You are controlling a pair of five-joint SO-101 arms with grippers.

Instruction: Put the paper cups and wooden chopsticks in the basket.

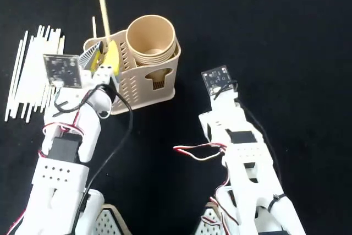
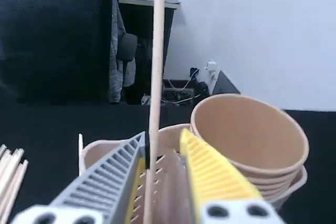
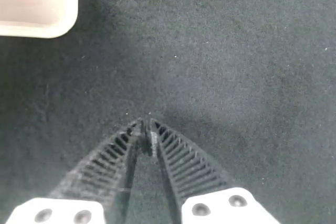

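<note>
A beige basket [image 1: 144, 83] stands left of the table's middle, with a stack of paper cups [image 1: 151, 38] in its right compartment. My left gripper [image 1: 102, 48] is over the left compartment. In the left wrist view it [image 2: 163, 148] is open. A wooden chopstick [image 2: 156, 51] stands upright between the jaws, against the grey finger [image 2: 113, 171] and apart from the yellow one [image 2: 210, 171]. Its lower end goes down into the basket [image 2: 94, 148]. The cups [image 2: 252, 135] sit beside it. My right gripper [image 3: 144, 128] is shut on nothing, low over the black cloth.
Several loose chopsticks [image 1: 30, 72] lie on the cloth at the far left. Another thin stick [image 1: 94, 27] stands at the basket's left rim. A basket corner [image 3: 37, 3] is near the right gripper. The right arm [image 1: 231, 125] lies right of the basket.
</note>
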